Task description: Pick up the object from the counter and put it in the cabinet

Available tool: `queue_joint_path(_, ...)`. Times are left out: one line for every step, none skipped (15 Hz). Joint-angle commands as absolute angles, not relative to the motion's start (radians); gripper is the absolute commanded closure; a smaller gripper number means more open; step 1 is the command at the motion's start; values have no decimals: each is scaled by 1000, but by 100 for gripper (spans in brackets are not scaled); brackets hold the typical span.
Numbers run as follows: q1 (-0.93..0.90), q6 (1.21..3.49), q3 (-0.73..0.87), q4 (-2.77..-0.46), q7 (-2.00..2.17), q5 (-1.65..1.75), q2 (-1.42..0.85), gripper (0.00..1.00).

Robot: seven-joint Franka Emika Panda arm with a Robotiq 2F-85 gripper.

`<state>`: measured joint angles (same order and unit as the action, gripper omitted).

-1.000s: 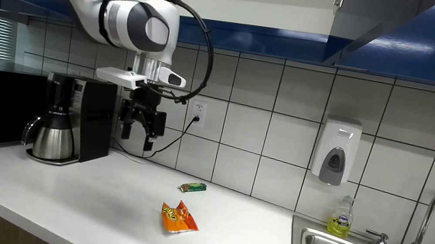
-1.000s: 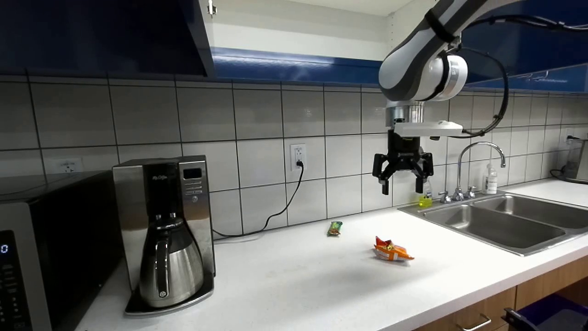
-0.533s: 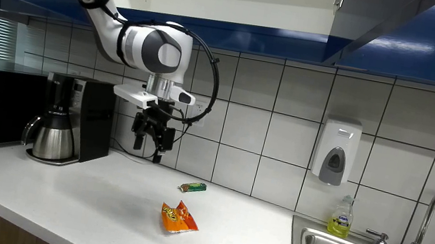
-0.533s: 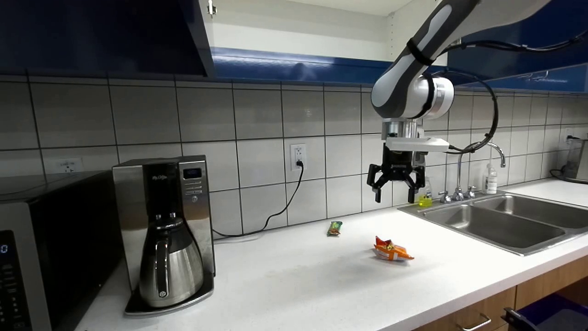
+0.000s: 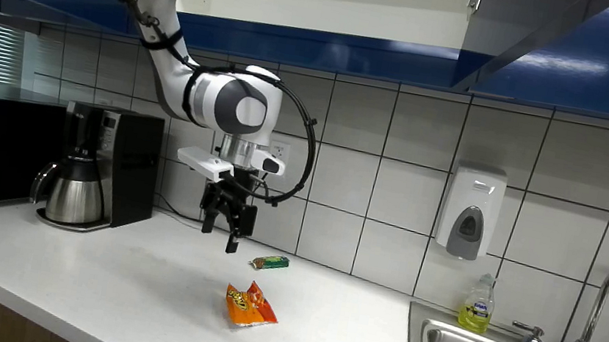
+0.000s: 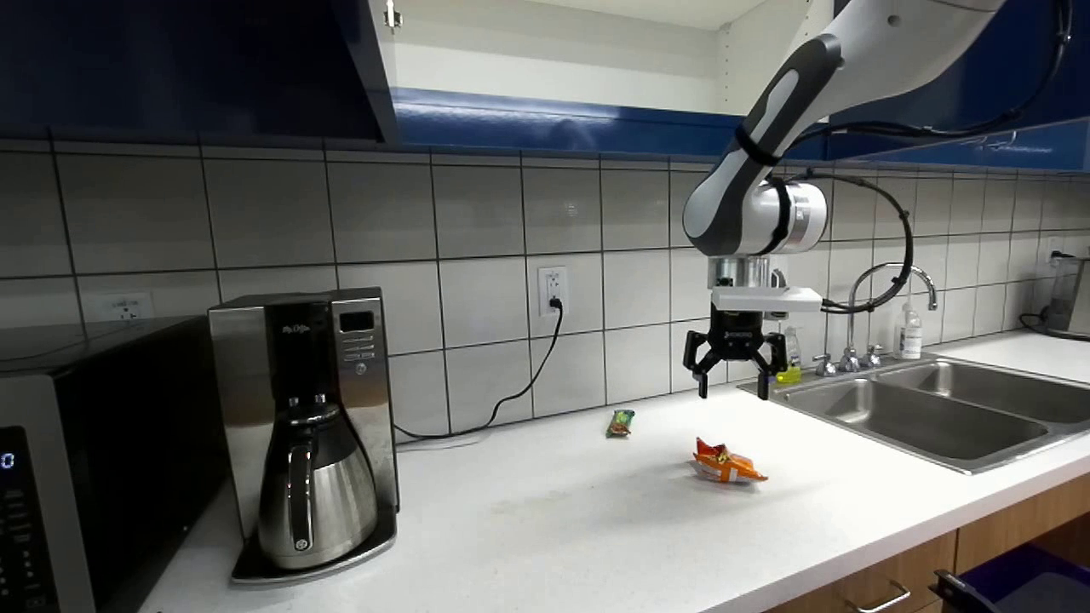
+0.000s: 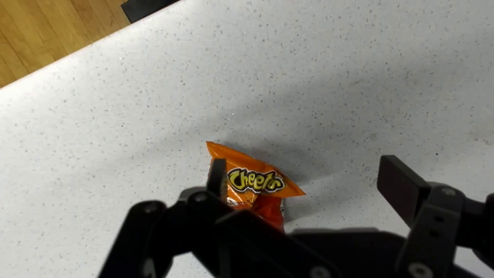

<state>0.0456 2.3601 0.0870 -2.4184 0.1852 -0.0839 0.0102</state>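
A small orange packet (image 5: 250, 309) is lying on the white counter (image 5: 106, 286), well in from the edge, its shiny film crumpling into creases and one red-orange corner poking upward in both exterior views. The wrist view is showing yellow "Cheetos" lettering, outlined in black and white, running across an orange panel with red below — the packet's lower part is hiding from that angle. Beneath it the counter is stretching out flat, grey flecks speckling its surface in the wrist view. Above, the cabinet (image 5: 337, 9) is standing open — glossy dark blue outside, white inside, its top running out of frame in both exterior views.
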Motion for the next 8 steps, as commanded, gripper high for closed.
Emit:
queue_joint_path(63,2396,90,-2366,220,-119,-78,0)
queue_joint_path(65,2411,93,-2358,223,-132,-100,0)
queue_joint_path(67,2424,94,-2348,220,-149,-124,0)
queue_joint_path(69,2433,96,-2341,220,-166,-143,0)
queue_joint_path(71,2447,98,-2332,223,-180,-164,0)
queue_joint_path(73,2460,100,-2326,223,-194,-181,0)
queue_joint_path(74,2473,103,-2317,231,-201,-202,0)
queue_joint_path(77,2482,103,-2307,229,-214,-222,0)
